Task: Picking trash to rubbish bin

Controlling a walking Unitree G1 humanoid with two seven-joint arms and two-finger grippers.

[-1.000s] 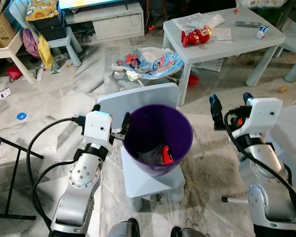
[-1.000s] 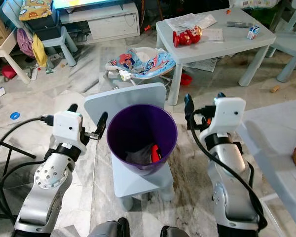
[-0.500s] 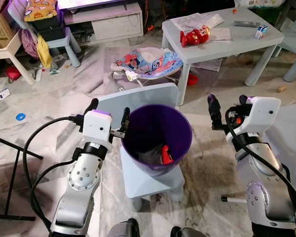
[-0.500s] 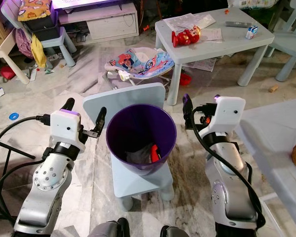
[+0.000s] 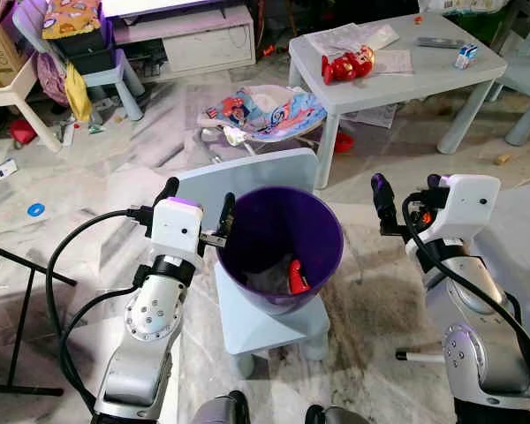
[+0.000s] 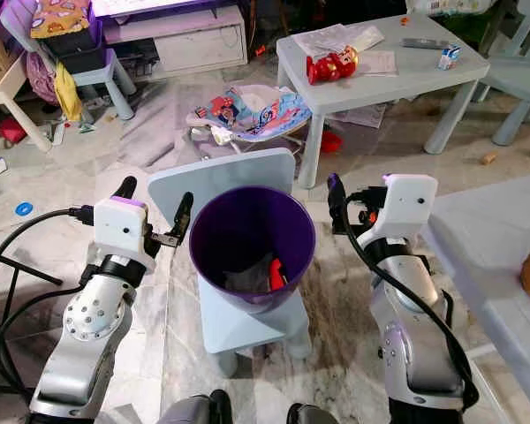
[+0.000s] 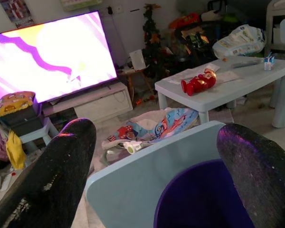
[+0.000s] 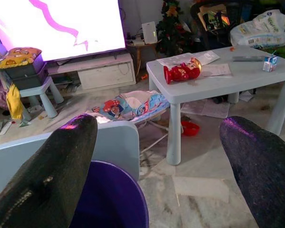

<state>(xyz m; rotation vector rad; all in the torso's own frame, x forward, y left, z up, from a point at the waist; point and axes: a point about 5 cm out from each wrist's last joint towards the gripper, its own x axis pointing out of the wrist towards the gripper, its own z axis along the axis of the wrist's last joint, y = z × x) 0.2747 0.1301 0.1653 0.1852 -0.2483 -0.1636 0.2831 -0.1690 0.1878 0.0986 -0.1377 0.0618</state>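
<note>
Head views: purple rubbish bin (image 5: 283, 243) stands on a pale blue chair (image 5: 269, 318), red trash (image 5: 296, 276) inside, as before. Left gripper (image 5: 197, 212) stays at its rim, fingers spread. Right gripper (image 5: 405, 193) has edged slightly sideways, spread and empty.

Wrist views: black fingers (image 7: 61, 156) frame the bin; a grey table (image 8: 218, 80) carries a red toy (image 8: 182, 71).

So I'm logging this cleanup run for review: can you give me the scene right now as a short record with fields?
bin: purple rubbish bin, upright on a small pale blue chair
contents: red item and grey trash at the bottom
left gripper: open, fingers beside the bin's rim, holding nothing
right gripper: open, raised to the right of the bin, holding nothing
beyond: grey table with a red toy
</note>
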